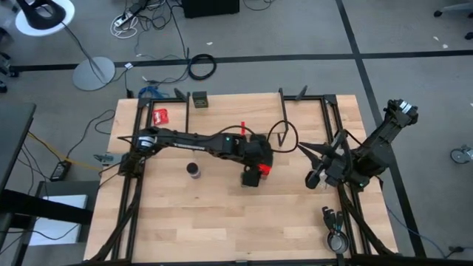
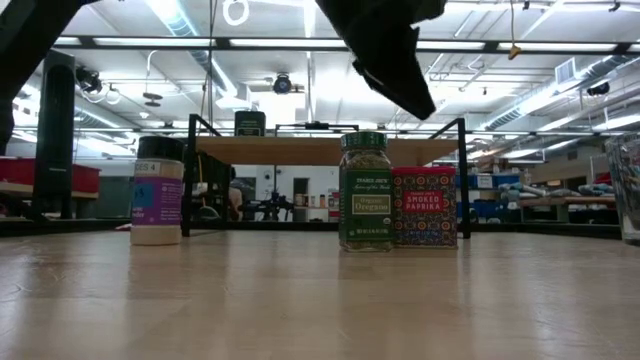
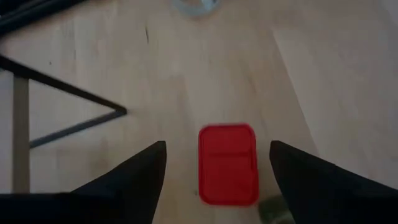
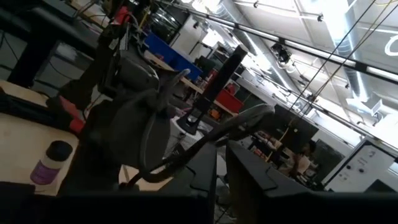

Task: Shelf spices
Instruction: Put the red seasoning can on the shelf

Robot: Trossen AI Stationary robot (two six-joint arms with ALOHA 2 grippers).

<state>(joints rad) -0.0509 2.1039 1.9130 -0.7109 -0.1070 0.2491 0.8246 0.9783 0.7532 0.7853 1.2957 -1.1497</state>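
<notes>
My left gripper (image 3: 217, 144) is open and hovers above the red square tin (image 3: 227, 163), one finger on either side of it, touching nothing. The tin (image 2: 424, 207) stands on the table beside the green jar (image 2: 365, 190); my left gripper (image 1: 253, 174) hides the jar from above. The black-capped white jar (image 1: 194, 171) stands alone to the left. The dark olive tin (image 1: 199, 100) sits on top of the shelf (image 2: 300, 150) at the far side. My right gripper (image 1: 312, 179) waits, shut, near the table's right side.
A flat red-and-white packet (image 1: 161, 115) lies near the table's far left corner. Black frame rails (image 1: 131, 185) run along both sides of the table. A loop of black cable (image 1: 284, 137) lies between the two arms. Bare wood stretches toward the near edge.
</notes>
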